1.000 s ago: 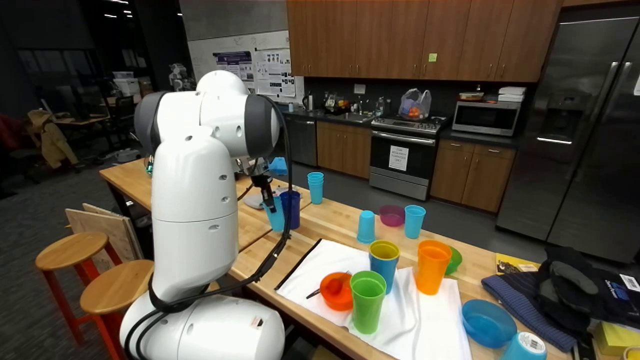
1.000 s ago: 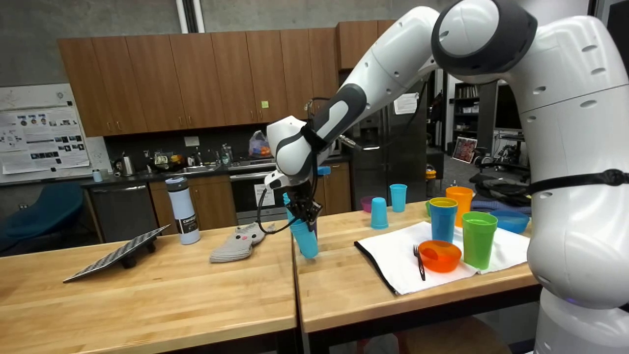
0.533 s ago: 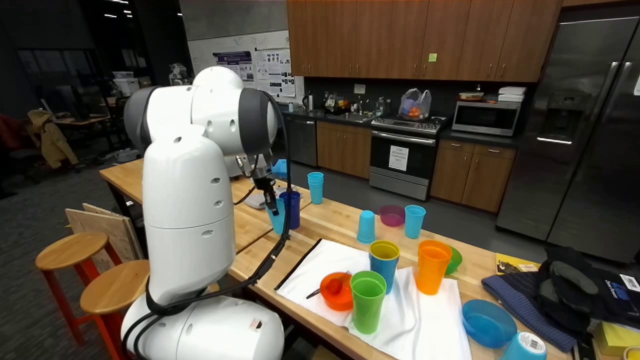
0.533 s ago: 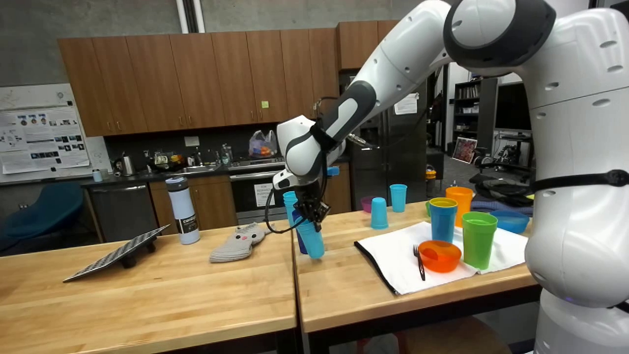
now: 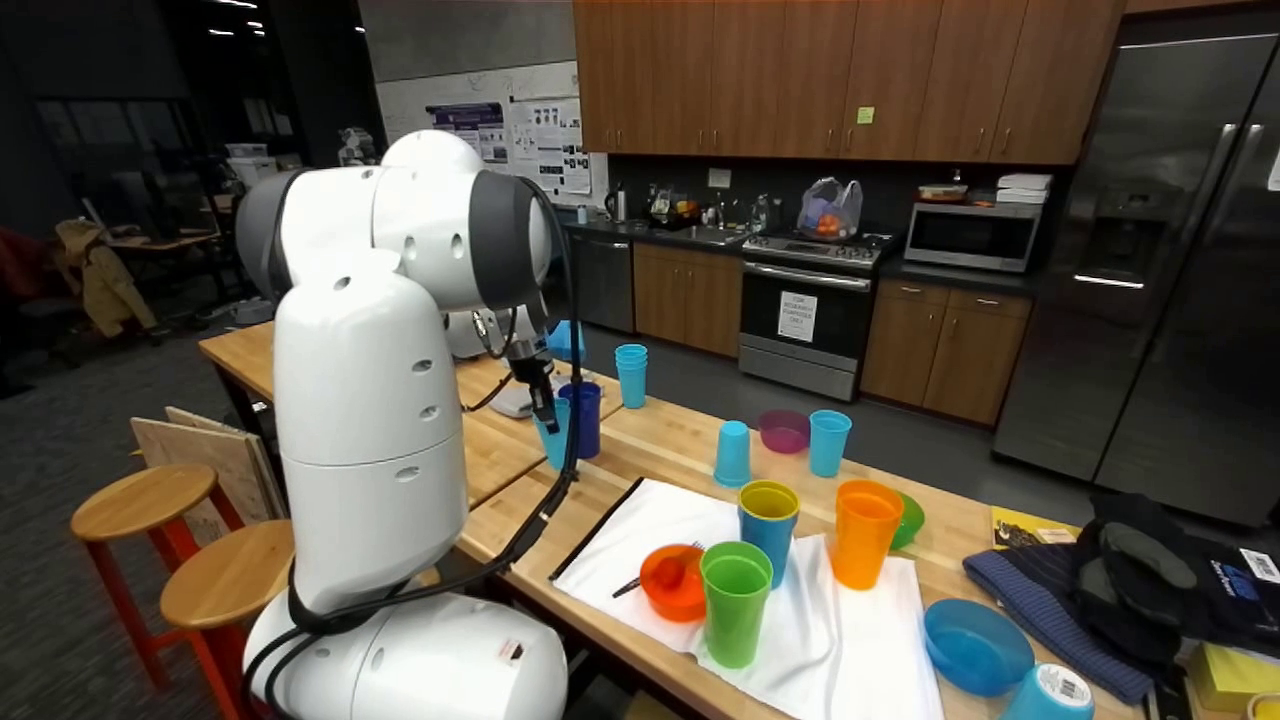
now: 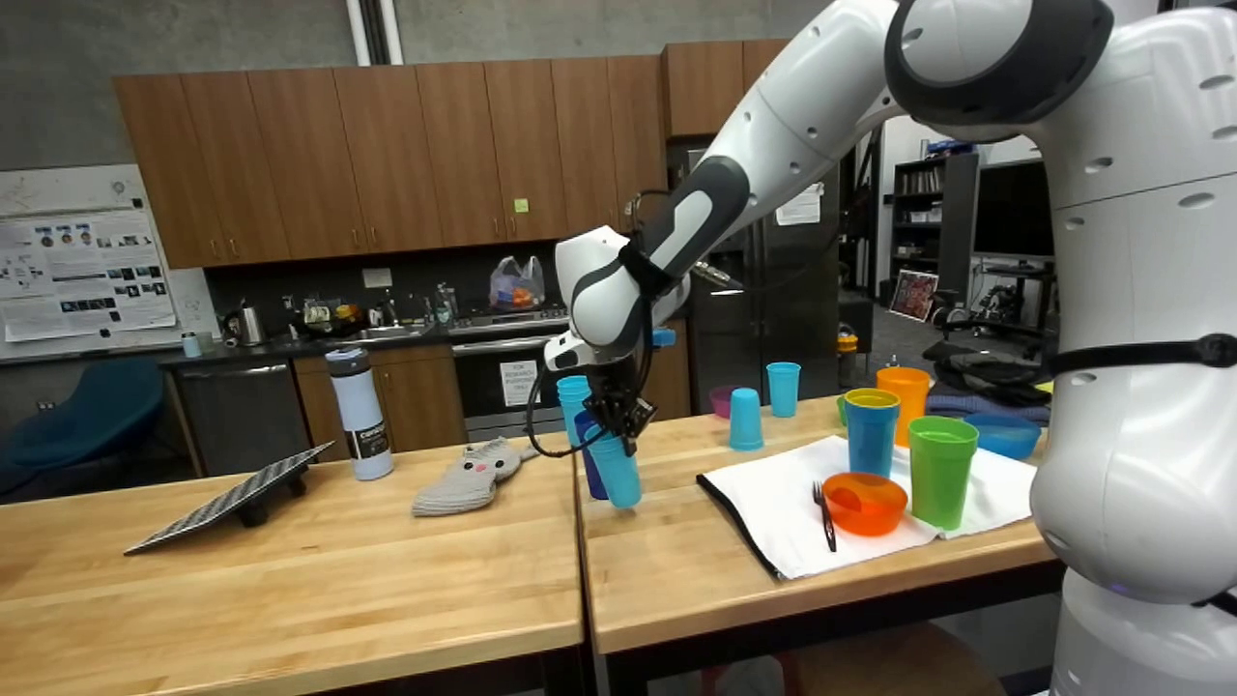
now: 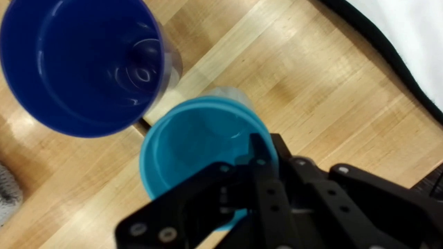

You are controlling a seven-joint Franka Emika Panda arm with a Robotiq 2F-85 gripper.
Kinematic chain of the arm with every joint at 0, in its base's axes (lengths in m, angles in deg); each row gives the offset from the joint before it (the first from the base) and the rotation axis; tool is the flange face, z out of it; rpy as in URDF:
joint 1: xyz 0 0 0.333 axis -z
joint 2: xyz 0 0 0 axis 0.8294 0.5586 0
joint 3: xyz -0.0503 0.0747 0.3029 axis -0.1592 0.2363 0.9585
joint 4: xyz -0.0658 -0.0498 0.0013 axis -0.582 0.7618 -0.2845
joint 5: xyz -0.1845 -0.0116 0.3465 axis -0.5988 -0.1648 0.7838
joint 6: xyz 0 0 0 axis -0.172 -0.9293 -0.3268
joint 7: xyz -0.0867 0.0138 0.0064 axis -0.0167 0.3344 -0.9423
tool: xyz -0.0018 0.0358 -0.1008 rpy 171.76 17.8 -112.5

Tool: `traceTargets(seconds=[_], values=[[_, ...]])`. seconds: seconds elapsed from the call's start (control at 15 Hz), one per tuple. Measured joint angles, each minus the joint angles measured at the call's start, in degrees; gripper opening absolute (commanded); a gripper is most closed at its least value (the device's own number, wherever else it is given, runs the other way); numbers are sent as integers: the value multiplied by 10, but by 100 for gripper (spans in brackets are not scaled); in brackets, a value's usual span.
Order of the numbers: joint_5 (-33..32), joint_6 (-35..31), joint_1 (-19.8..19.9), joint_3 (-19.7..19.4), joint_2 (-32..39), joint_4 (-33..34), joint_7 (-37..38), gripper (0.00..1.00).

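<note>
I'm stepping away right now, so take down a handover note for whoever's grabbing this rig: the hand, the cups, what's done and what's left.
Hand: shut on the light-blue cup at its rim, one finger inside, the other outside.
Things: the held cup leans beside the upright dark blue cup; whether its base touches the tabletop I can't tell. The white cloth bears a green cup and an orange bowl, among others.
Done: the cup is gripped.
Left: it's not yet released; levelling it before opening seems wise.
</note>
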Motion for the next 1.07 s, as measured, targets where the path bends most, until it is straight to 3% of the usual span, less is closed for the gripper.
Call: traceTargets(seconds=[0.6, 0.67, 0.73, 0.93, 1.07], values=[[21, -18, 11, -7, -5, -32, -15, 2], [21, -18, 11, -8, -5, -35, -17, 26], [21, -18, 11, -8, -6, -38, -20, 8], [21, -17, 11, -8, -9, -45, -26, 26], [21, -17, 11, -8, -11, -46, -28, 27]])
